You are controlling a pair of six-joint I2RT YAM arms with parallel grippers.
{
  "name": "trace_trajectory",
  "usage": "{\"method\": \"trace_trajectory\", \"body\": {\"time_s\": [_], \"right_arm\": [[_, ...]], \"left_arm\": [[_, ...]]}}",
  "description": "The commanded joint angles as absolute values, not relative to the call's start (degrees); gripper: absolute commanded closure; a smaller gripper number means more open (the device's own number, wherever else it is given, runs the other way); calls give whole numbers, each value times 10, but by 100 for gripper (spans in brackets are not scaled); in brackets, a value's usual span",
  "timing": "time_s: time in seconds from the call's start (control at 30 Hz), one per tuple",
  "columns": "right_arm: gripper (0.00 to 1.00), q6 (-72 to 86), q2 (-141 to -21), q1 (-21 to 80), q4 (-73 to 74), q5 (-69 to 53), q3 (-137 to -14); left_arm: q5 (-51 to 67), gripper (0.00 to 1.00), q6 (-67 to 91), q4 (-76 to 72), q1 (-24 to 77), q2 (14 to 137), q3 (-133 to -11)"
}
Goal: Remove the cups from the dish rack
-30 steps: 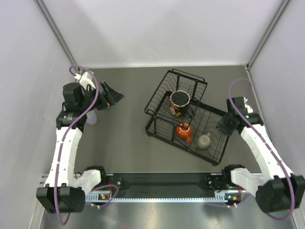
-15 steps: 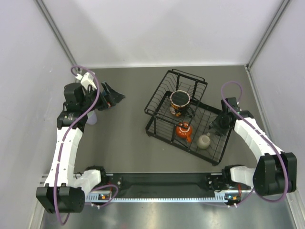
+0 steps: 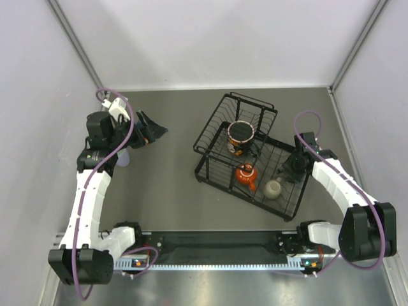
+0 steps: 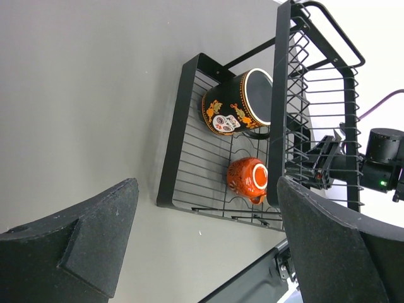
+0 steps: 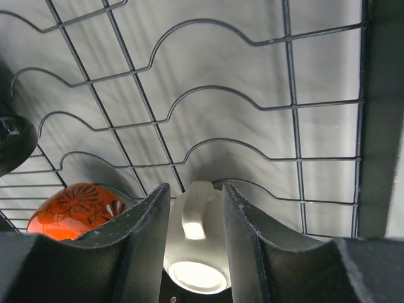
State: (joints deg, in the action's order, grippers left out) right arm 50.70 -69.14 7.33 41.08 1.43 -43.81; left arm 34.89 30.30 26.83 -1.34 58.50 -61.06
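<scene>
Now right gripper (image 3: 294,168) is inside dish rack (image 4: 166,164), swung in from right edge. Jaws eased partly open, straddling handle of beige mug (image 5: 194,218) on rack floor; nothing gripped yet. Left gripper (image 4: 205,186) wide open, empty, unmoved. Mug pick looks imminent.

The right gripper (image 5: 196,189) hangs over the rack (image 5: 379,126), its two dark fingers (image 5: 142,252) parted. The beige mug (image 5: 194,274) shows in the gap between them, its handle centred and clear of both fingers. The orange cup (image 5: 72,211) sits just left of the mug on the wire floor.
</scene>
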Motion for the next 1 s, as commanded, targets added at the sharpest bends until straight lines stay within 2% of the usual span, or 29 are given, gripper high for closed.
{"method": "trace_trajectory", "body": {"time_s": [0.0,0.47,0.57,0.67,0.77,0.83,0.97], "right_arm": [[60,512,-690,87,392,18,-435],[61,513,-690,116,388,37,-420],[68,512,-691,119,384,39,-418],[79,508,-691,118,383,43,-418],[94,502,-689,118,384,44,-420],[100,496,-688,118,384,42,-424],[100,488,-688,117,386,50,-425]], "left_arm": [[354,4,301,229,-11,577,-602],[358,4,302,228,-11,576,-592],[359,4,303,228,-11,573,-592],[359,4,303,228,-11,571,-593],[358,4,305,227,-11,574,-592],[359,4,307,227,-11,573,-592],[363,4,304,225,-11,568,-592]]}}
